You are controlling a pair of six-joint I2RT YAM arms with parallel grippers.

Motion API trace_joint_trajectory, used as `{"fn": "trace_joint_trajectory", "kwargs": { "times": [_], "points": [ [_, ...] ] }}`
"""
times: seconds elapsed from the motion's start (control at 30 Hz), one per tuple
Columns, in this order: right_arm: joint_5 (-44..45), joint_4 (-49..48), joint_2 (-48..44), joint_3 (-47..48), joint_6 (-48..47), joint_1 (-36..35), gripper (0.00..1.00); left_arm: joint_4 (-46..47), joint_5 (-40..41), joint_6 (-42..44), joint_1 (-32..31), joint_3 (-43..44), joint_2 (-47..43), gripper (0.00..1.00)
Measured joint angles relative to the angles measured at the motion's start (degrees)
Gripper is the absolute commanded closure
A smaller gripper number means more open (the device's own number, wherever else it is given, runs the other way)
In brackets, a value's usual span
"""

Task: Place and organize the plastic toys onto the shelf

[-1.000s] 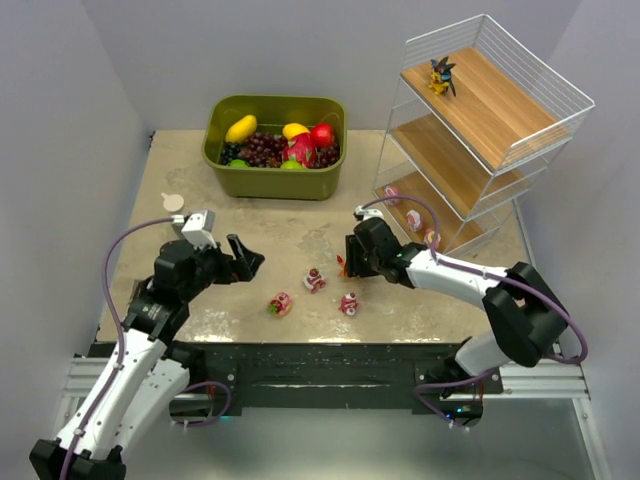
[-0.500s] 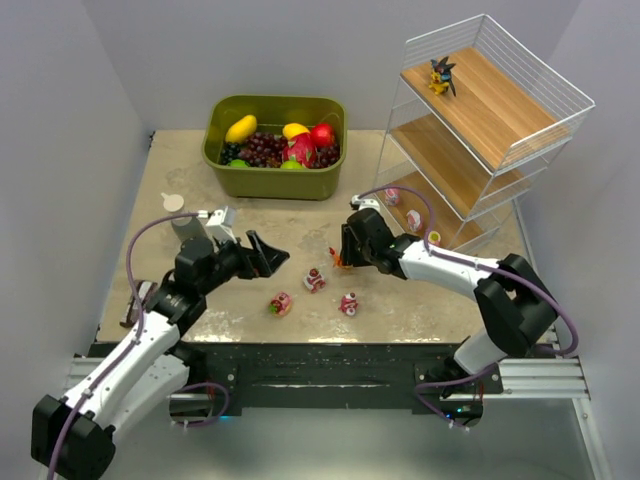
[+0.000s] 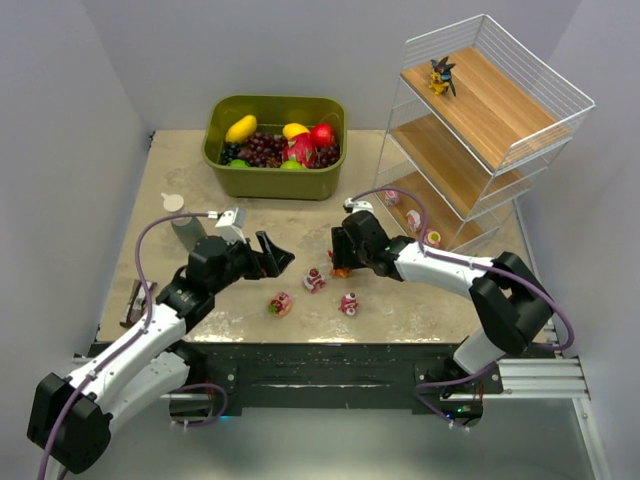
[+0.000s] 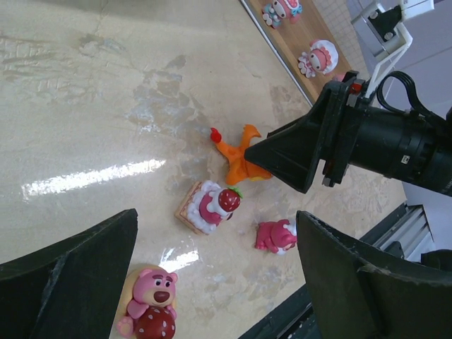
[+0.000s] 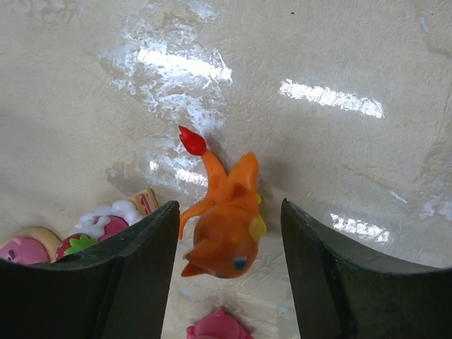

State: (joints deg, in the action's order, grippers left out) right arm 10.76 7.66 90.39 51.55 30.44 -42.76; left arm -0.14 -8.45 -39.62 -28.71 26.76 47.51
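Step in hand: grasping the orange creature (image 5: 226,244); the jaws would best close squarely on its body, clear of the thin tail.
Right gripper (image 5: 229,205): partly spread, straddling the creature at frame centre; nothing gripped.
Left gripper (image 4: 217,214): spread wide, empty.
Shelf (image 3: 480,110): upper right, top view.

Plain pale walls box me in: a left wall (image 3: 50,150), a back wall (image 3: 300,45) and a right wall (image 3: 610,220). My table (image 3: 190,175) has a beige, mottled, stone-like top, glossy enough to throw back white streaks of light (image 4: 92,176). Its near edge is a black strip (image 3: 330,355) on silver rails (image 3: 560,375), with grey floor (image 3: 330,450) below.
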Motion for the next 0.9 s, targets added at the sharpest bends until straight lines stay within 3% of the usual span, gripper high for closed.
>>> {"fn": "trace_joint_trajectory", "kwargs": {
  "times": [0.1,0.37,0.57,0.9],
  "points": [
    [-0.42,0.0,-0.09,0.37,-0.31,-0.07,0.33,0.04,0.57,0.02,0.0,0.0,0.42,0.03],
    [-0.57,1.75,-4.11,2.43,-1.22,-0.09,0.45,0.09,1.25,0.2,-0.87,0.13,1.73,0.05],
    [0.11,2.51,-4.0,7.58,-4.39,-0.09,0.43,0.13,1.09,0.48,-2.62,1.14,2.25,0.07],
    [1.33,5.77,-4.33,6.08,-8.07,-0.09,0.41,3.43,-0.72,1.7,-10.01,3.23,6.82,0.11]
  ]
}}
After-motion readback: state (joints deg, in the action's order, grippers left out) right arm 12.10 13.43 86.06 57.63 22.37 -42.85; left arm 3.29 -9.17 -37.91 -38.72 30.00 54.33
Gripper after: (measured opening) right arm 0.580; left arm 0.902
